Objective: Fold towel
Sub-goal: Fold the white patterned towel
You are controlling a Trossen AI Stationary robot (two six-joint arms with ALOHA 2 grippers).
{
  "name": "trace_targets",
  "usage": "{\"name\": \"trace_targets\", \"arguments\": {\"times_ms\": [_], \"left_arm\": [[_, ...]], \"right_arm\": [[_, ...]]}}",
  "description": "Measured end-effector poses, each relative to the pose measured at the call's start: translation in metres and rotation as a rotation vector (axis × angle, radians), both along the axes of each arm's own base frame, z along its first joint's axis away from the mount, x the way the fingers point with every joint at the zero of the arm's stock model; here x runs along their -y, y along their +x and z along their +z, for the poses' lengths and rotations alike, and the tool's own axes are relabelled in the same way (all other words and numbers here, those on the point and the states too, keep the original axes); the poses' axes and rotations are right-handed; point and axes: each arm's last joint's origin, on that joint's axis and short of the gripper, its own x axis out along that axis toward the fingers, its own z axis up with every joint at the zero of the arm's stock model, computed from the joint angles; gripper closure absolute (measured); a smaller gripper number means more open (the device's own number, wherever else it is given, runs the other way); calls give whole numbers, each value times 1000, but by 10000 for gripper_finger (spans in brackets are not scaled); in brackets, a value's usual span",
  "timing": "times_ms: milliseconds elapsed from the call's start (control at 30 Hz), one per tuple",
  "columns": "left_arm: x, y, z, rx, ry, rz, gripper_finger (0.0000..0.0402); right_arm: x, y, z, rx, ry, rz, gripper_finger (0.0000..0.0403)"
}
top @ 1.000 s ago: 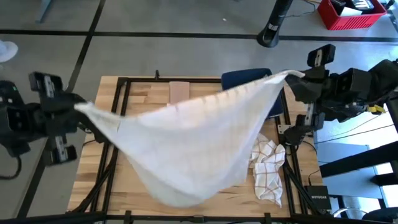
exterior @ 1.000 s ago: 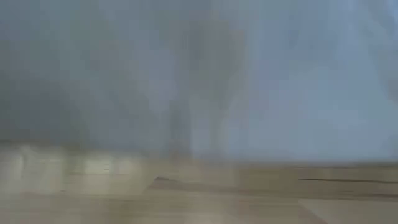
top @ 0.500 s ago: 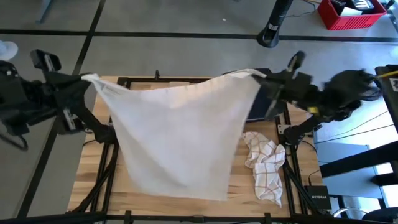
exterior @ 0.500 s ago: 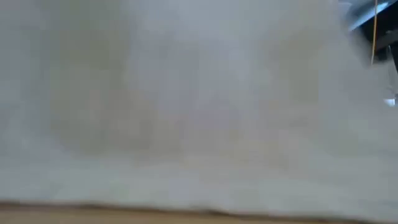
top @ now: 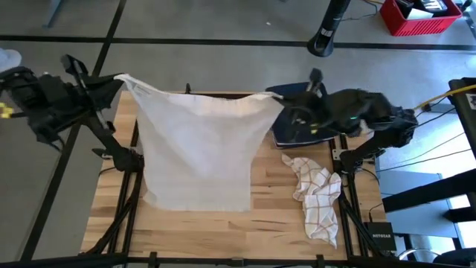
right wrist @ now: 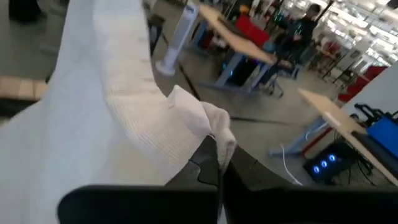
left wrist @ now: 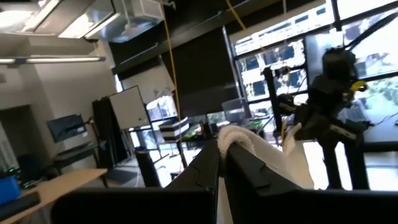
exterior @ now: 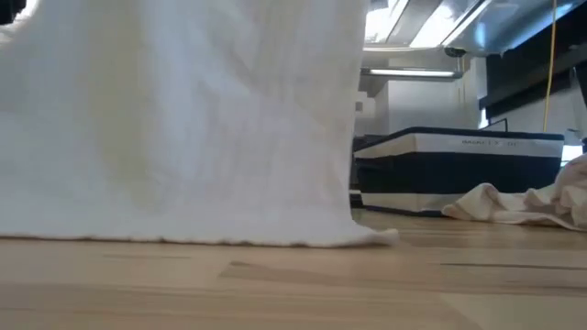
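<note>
My left claw is hanging beyond the far left corner of the desk, its fingers pinched tight on one top corner of the white towel. In the left wrist view that corner is bunching up as a small roll just past my fingertips.

From that claw the towel's top edge is running across to my right claw, sagging a little between them. The cloth is hanging down from this edge as a broad sheet, and its bottom hem is resting on the wood nearer the front of the desk; the low view is showing the hem lying flat on the boards.

My right claw is reaching in over the far side of the desk, right of centre, and is clamped on the towel's other top corner. In the right wrist view the corner is folding over my closed fingers.

Just behind and below my right claw a dark blue box is sitting on the desk. Nearer the front from that claw, a crumpled checked cloth is lying by the right edge, apart from the towel.
</note>
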Motion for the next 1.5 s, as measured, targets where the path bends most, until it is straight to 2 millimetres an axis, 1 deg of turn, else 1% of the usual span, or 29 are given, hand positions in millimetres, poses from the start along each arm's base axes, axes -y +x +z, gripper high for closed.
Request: {"name": "trace_targets", "arguments": {"times_ms": [167,300,500,600,700,833,900,1000,1133,1233,1300,1400,1500], "left_arm": [[-17,-10,-18,7,-43,32,396],[-29,-19,-33,9,-98,54,396],[-38,-26,-61,-11,-158,81,396],[-42,-29,-78,-13,-186,90,396],[-43,-30,-95,-17,-193,92,396],[-46,-32,-120,14,-269,95,396],[-47,-33,-133,13,-306,113,396],[-47,-33,-154,2,-325,134,396],[-47,-33,-179,22,-354,131,396],[-45,-32,-195,3,-328,134,396],[-45,-32,-201,-31,-280,141,396],[-47,-32,-205,-102,-178,182,396],[-48,-31,-207,-151,-83,223,399]], "right_arm": [[11,23,-31,-86,18,-22,400],[20,42,-61,-136,49,-20,400],[34,69,-118,-184,93,-8,400],[44,79,-148,-167,129,-7,400],[54,86,-176,-129,170,18,400],[63,92,-209,-43,218,35,400],[66,93,-225,-38,228,28,400],[70,93,-244,-34,231,16,400],[73,96,-266,-77,218,-19,400],[77,99,-275,-122,156,-59,400],[82,102,-278,-144,87,-91,400],[94,104,-274,-134,-37,-132,400],[113,104,-260,-66,-153,-171,400]]}}
